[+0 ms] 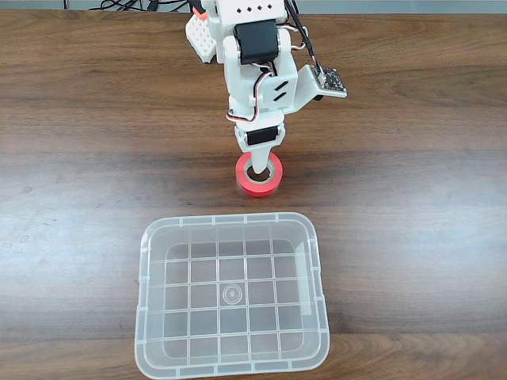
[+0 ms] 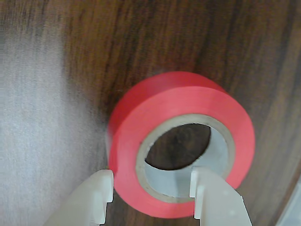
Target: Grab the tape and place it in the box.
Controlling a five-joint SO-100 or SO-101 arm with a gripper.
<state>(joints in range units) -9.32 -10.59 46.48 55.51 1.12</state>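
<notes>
Tape (image 2: 181,141) flat on surface (image 1: 412,198); end effector (image 2: 151,197) parted, straddling roll wall, not yet clamped. Risk: thin-wall pinch slips, roll tips short of box (image 1: 231,368).

Red tape (image 1: 258,183) flat, beside clear box (image 1: 232,366)

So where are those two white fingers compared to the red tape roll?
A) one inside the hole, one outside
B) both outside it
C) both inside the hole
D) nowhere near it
A: in the wrist view one finger sits inside the tape's core, the other outside its wall.
</notes>
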